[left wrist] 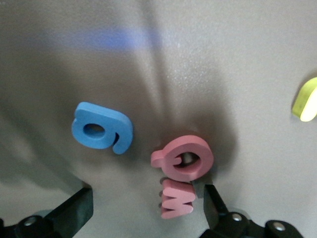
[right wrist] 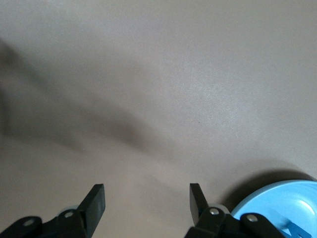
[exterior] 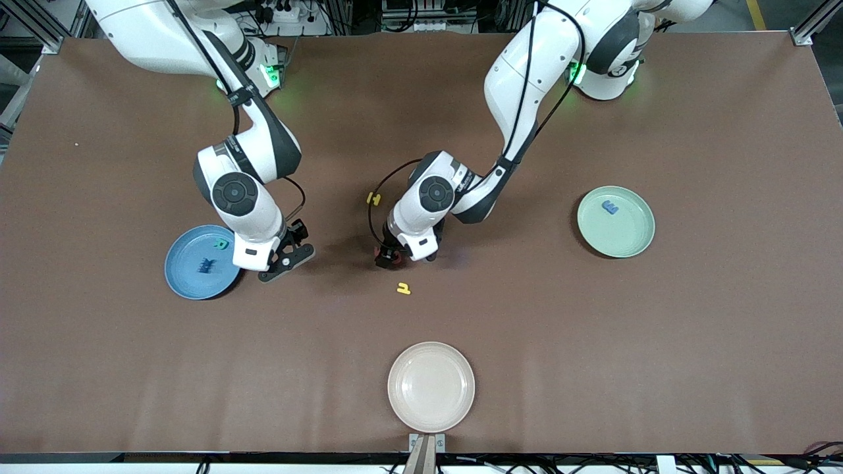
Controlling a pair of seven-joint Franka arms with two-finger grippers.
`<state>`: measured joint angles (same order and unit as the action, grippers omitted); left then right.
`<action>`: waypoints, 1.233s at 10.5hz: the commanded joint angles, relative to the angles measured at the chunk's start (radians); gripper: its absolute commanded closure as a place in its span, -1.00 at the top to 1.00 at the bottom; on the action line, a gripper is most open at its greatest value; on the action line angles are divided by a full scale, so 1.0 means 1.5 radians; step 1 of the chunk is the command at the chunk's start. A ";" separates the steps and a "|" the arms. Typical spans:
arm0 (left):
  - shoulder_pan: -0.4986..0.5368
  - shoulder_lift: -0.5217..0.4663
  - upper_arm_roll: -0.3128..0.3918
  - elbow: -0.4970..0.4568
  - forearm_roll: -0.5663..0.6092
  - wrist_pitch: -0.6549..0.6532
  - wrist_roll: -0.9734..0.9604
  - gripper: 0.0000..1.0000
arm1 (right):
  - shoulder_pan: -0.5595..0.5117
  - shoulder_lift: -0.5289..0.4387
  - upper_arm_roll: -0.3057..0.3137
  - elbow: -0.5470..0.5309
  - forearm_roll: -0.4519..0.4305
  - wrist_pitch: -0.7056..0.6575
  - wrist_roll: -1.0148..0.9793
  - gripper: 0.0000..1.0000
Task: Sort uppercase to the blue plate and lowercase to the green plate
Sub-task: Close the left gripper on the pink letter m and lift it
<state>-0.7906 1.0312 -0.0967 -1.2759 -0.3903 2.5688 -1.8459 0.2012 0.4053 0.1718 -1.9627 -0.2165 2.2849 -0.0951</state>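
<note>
Left wrist view showed the left gripper (left wrist: 148,208) spread wide, empty, low over the red w (left wrist: 175,199), which touched the red Q (left wrist: 184,157); the blue g (left wrist: 101,127) lay beside. Closing should bracket the w alone, clear of the Q. The right gripper (right wrist: 147,198) waited part-open, empty, beside the blue plate (exterior: 184,280).

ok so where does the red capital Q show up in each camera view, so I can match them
Front view: the red Q peeks out under the left gripper, mid-table.
Left wrist view: the Q sits touching the red w, just ahead of the open fingers.
Right wrist view: not in it.
Shared landmark: the yellow letter close by.
</note>
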 commanded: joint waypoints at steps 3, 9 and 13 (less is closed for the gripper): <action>-0.001 0.011 0.007 0.014 -0.015 -0.010 0.012 -0.99 | -0.006 -0.009 0.004 -0.015 -0.011 0.012 0.011 0.55; -0.001 0.003 0.006 0.011 -0.015 -0.023 0.010 -1.00 | -0.006 -0.008 0.004 -0.015 -0.011 0.015 0.011 0.55; 0.002 -0.048 0.006 0.007 -0.019 -0.102 0.008 -1.00 | -0.006 -0.008 0.003 -0.015 -0.014 0.015 0.011 0.55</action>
<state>-0.7859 1.0102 -0.0907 -1.2416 -0.3903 2.4595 -1.8460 0.2006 0.4053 0.1712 -1.9706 -0.2182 2.2986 -0.0947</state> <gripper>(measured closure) 0.700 0.220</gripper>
